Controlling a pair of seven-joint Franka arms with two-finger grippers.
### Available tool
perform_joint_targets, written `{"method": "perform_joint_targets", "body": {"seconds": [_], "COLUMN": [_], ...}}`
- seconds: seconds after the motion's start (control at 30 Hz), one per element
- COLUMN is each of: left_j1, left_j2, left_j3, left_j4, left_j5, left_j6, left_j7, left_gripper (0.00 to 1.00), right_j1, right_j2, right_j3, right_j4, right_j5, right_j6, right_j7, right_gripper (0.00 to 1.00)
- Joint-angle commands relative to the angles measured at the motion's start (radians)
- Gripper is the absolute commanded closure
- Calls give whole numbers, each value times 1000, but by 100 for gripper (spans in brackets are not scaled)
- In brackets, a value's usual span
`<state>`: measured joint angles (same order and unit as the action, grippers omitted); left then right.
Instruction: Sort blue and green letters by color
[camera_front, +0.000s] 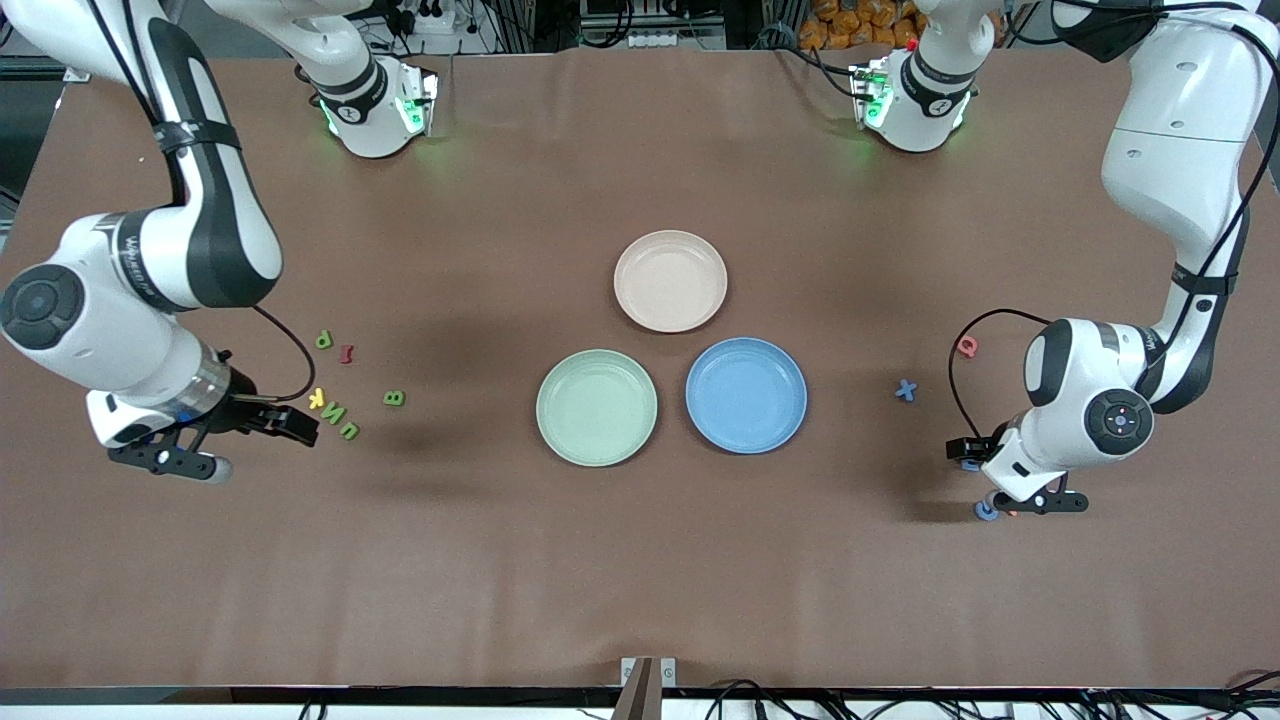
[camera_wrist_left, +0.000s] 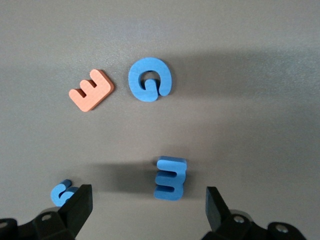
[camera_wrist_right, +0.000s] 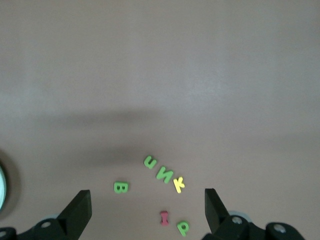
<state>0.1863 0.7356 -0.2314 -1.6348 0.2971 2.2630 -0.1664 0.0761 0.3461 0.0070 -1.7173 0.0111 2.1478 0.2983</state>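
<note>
At table centre we noted three plates, all empty: green plate (camera_front: 596, 407) and blue plate (camera_front: 746, 394) side by side, pink plate (camera_front: 670, 280) farther from cam. Nothing sorted yet. Green letters (camera_front: 349, 430) lay clustered w/ a yellow K (camera_front: 316, 398) and a red piece (camera_front: 346, 353) toward the right arm's end; right gripper (camera_front: 240, 440) hung just beside them, jaws wide. Blue X (camera_front: 905, 390) sat alone toward the left arm's end. Left gripper (camera_wrist_left: 149, 207), jaws wide, hung low over blue E (camera_wrist_left: 170, 178), blue G (camera_wrist_left: 151, 79) and orange E (camera_wrist_left: 91, 90) close by. We judged blue E the likely first pick.
</note>
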Motion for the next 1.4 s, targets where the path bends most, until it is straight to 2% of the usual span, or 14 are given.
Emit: {"method": "perform_joint_targets", "body": {"seconds": [0.0,0.27,0.57,0.83,1.07,1.1,1.2,1.37], "left_j1": [5,4,-5,-1,2,4,4,-4], "left_j2": [1,1,8,27,30,30,30,28], "left_j3": [-2,-2,-2,-3,-2,-2,-3,-2], "left_j4": [6,-8,-7,-7,-7,-7,-7,-7], "left_j5": [37,36,36,34,36,36,34,36], "left_j6": [10,10,15,21,24,24,24,24], "left_j7": [-31,-36,-67,-70,-70,-70,-70,-93], "left_gripper": [0,0,0,0,0,15,29,70], "right_j1": [-4,2,-1,1,5,5,5,7], "right_j2": [-21,-15,-15,-10,34,53,68,108], "right_j3": [25,50,57,59,64,64,64,64], "right_j4": [-42,-122,-307,-350,-360,-358,-358,-357], "right_j5": [0,-10,-10,-8,-8,-8,-8,-8], "right_j6": [15,86,392,411,411,411,411,416], "right_j7": [114,258,315,344,377,377,377,377], "right_gripper": [0,0,0,0,0,0,0,0]}}
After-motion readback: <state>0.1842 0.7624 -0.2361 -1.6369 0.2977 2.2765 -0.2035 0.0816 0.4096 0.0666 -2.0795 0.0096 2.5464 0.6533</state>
